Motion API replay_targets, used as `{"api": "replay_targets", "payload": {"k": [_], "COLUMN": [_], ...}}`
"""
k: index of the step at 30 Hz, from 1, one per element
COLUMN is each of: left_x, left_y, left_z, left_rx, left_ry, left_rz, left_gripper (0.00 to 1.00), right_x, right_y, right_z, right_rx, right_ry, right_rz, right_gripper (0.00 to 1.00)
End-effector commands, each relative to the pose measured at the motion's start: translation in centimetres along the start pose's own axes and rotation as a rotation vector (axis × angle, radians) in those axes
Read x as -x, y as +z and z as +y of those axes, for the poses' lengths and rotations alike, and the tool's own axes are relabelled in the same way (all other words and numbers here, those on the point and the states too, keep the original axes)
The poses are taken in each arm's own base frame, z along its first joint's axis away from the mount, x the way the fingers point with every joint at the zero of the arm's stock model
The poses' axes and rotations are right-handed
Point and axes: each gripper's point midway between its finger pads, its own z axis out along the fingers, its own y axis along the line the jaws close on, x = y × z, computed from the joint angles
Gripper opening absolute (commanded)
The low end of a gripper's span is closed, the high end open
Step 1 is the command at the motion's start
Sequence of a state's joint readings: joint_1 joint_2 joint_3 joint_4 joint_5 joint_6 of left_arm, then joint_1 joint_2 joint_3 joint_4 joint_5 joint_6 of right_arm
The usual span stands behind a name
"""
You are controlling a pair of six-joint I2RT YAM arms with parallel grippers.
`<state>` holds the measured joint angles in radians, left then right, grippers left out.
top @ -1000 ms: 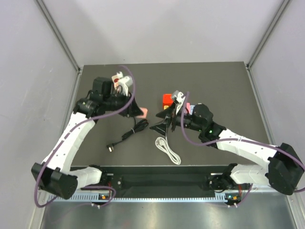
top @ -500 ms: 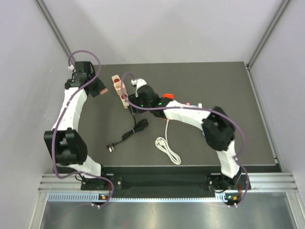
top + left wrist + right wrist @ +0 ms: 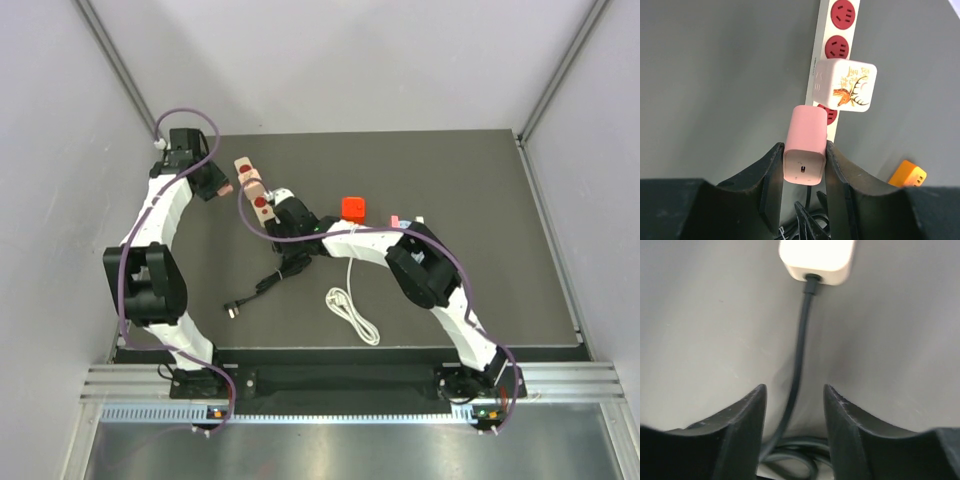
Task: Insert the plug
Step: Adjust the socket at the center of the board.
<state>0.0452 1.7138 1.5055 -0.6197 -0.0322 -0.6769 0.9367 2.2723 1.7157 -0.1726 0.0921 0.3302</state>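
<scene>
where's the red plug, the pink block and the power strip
red plug (image 3: pixel 352 208), top view, middle of its top face
pink block (image 3: pixel 806 132), left wrist view, middle of its long side
power strip (image 3: pixel 838 47), left wrist view, a red socket

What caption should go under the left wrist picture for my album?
Left pincer holds a pink charger by a white power strip with red sockets.

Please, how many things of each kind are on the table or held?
Power strip: 1
Plug blocks: 3, red plug, pink block, white deer block
Cables: 2, black cable, white cable
Small unclear pieces: 2
Total: 8
</scene>
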Motion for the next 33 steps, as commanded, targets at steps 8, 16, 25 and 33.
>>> {"api": "replay_targets", "payload": {"k": [8,16,25,33], "left_x": [3.1,4.0,4.6,2.7], "left_y": [0.3,-0.5,0.1,0.6], "left_z": [2.5,4.1,4.3,3.3], "left_rx": [0.160,0.318,0.192,0.093], "left_ry": [-0.015,-0.089,-0.157,-0.171], "left_rz": [-0.153,-0.149,-0.145,-0.093], "left_gripper": [0.00,0.00,0.00,0.00], "right_x": [-1.2,3.2,6.7,6.2], "right_y": [0.7,3.1,6.6,8.7], "right_z": [1.8,0.2,-0.1,-3.3], "right_rx": [0.094,-0.042,-0.073,-0.098], "right_ry": [-0.065,-0.140,-0.093,0.119], "right_rz": [-0.041,-0.168,-0.230,-0.173], "right_gripper": [0.37,0.75,0.93,0.68]}}
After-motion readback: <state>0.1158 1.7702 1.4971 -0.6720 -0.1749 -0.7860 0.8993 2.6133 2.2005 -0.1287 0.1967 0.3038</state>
